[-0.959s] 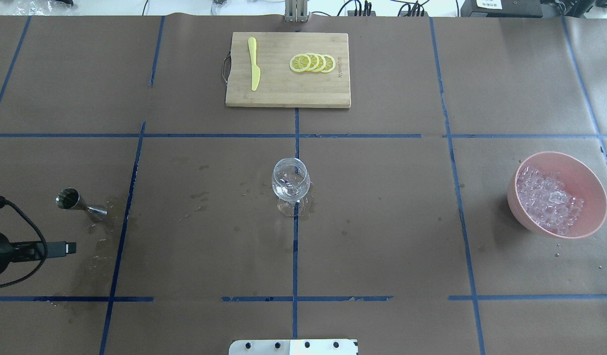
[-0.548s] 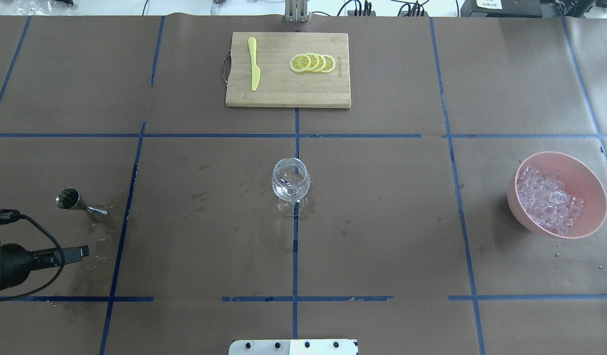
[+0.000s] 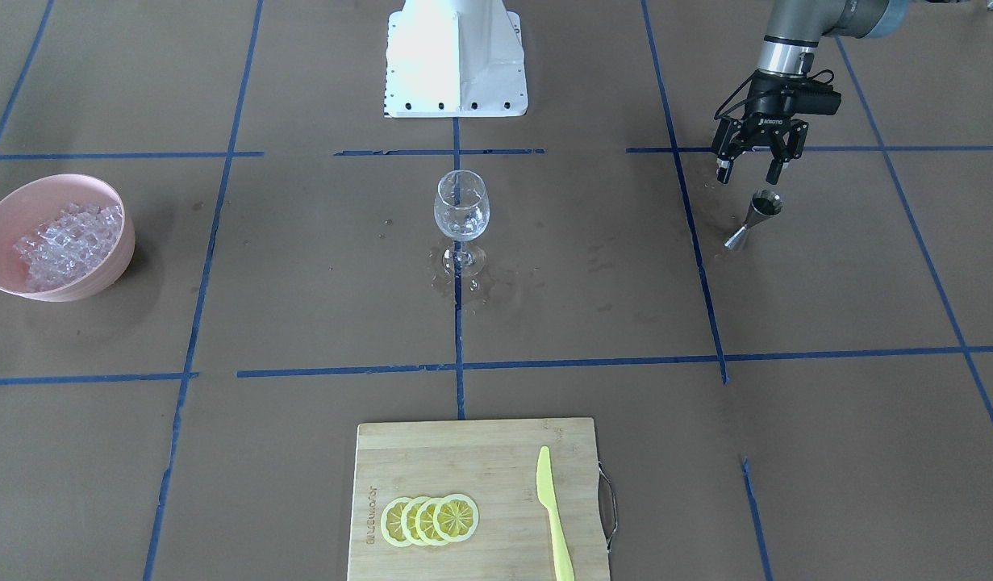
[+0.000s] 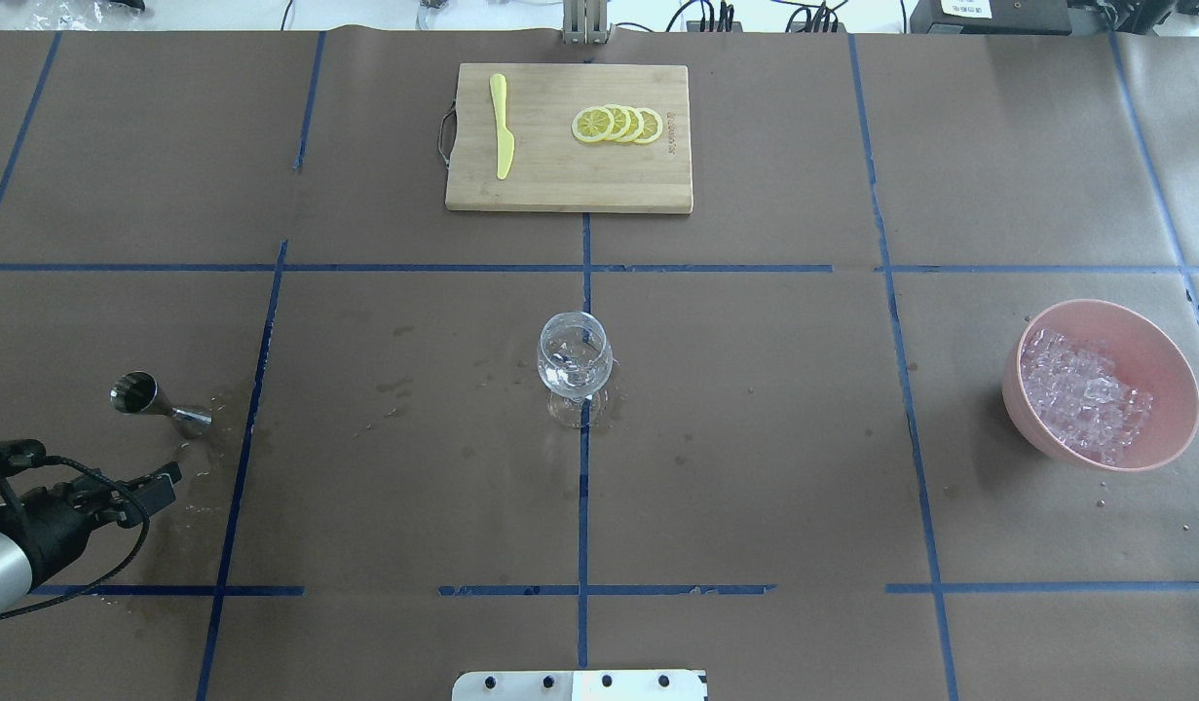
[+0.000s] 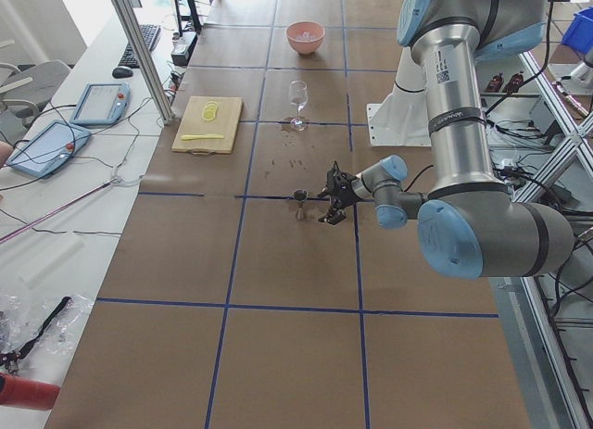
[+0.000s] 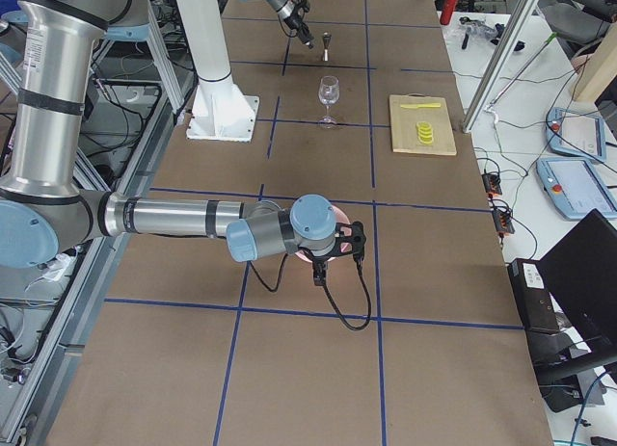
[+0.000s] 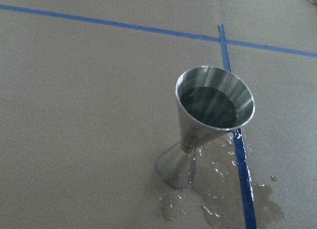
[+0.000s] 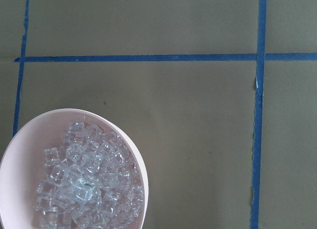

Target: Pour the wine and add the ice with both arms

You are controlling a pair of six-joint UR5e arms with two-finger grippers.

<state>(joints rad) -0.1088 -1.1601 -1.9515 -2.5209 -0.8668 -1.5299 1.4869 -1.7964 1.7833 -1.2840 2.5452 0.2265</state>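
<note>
Wine (image 7: 214, 106) in a steel jigger (image 3: 754, 216), upright in a puddle on the worktop (image 3: 827, 282) near the spread, empty left hand (image 3: 748, 173); light, wet-slick, tippy, probably best pinched at the waist.

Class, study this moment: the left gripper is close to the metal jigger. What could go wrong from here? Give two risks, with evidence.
1. The open left gripper hangs close to the slim, narrow-waisted steel jigger, which stands on a wet patch; an off-centre grasp might tip or slide it.
2. The wine sits fairly high in its cup, so a quick lift or tilt could spill it before the clear stemmed wine glass.
</note>
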